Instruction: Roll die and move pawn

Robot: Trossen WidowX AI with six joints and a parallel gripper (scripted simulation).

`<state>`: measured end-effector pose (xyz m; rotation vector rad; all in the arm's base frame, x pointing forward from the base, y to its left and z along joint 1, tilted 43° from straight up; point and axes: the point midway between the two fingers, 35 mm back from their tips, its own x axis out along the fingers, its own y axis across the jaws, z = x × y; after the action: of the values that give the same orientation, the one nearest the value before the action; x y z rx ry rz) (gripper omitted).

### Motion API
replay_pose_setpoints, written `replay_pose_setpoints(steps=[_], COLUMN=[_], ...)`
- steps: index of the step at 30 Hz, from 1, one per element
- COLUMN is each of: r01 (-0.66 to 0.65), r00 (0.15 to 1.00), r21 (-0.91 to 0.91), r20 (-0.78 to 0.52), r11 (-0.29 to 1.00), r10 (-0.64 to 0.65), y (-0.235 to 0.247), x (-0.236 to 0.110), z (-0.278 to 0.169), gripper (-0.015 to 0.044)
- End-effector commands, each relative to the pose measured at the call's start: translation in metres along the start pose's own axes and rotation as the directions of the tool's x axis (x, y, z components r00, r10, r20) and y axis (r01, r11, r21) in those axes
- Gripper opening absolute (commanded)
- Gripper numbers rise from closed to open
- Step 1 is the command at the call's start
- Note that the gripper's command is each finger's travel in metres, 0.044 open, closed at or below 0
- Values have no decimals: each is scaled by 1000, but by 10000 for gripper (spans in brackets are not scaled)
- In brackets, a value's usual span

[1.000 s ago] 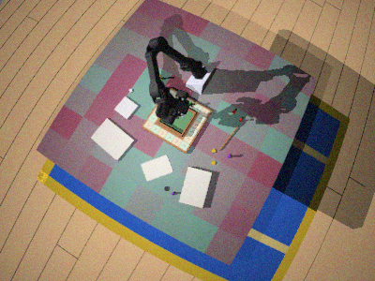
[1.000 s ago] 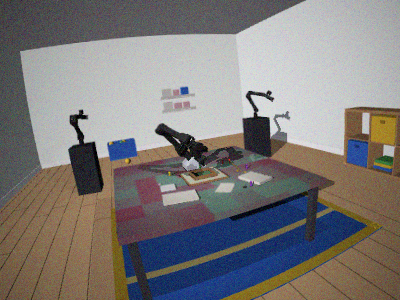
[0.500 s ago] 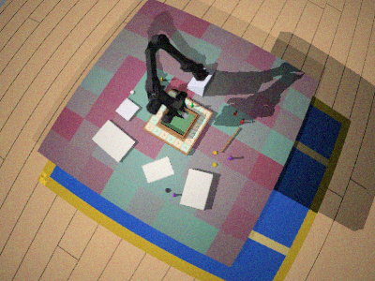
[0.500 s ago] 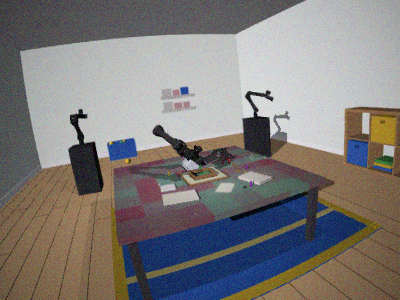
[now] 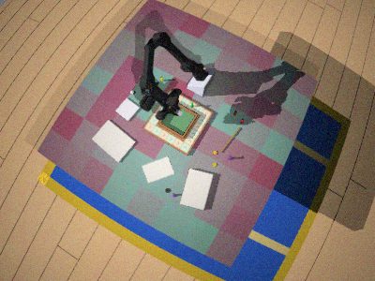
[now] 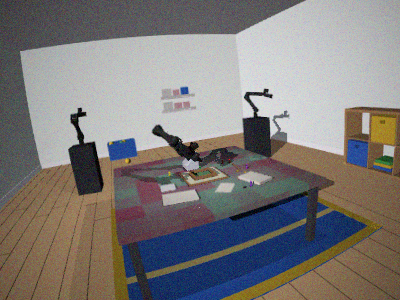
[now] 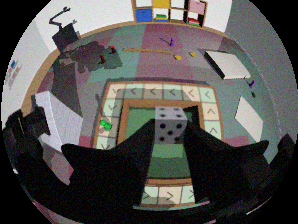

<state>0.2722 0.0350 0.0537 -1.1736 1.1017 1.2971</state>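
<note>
My gripper [image 7: 168, 123] [image 5: 170, 110] is shut on the white die [image 7: 170, 123] with black pips. It holds the die above the green dice tray [image 7: 139, 120] [image 5: 184, 123] in the middle of the board [image 7: 160, 91] [image 5: 174, 140] [image 6: 218, 173]. The board's ring of pale squares carries arrows. A small green pawn [image 7: 104, 123] stands on the ring's left side in the wrist view. In the top view the pawn shows beside the gripper.
A white box [image 5: 199, 85] stands just behind the board. Several white sheets [image 5: 112, 140] [image 5: 157, 169] [image 5: 197, 188] [image 5: 127, 109] lie around it. A wooden stick [image 5: 231, 140] and small red [image 5: 241, 121], yellow [image 5: 215, 152] and purple [image 5: 230, 158] pieces lie to the right.
</note>
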Motion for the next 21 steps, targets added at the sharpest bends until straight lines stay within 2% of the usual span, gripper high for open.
replay_pose_setpoints(steps=[1, 4, 12, 16, 21], r01=[3, 3, 3, -4, -12], r00=[1000, 1000, 1000, 1000, 1000], r21=[0, 0, 0, -5, -2], r20=[0, 0, 0, 6, -10], r11=[1000, 1000, 1000, 1000, 1000], r10=[-3, -3, -3, 4, 12], y=[-1, -1, -1, -1, 0], x=[-1, -1, -1, -24, -25], z=[0, 0, 0, 28, 30], gripper=[0, 0, 210, 315, 440])
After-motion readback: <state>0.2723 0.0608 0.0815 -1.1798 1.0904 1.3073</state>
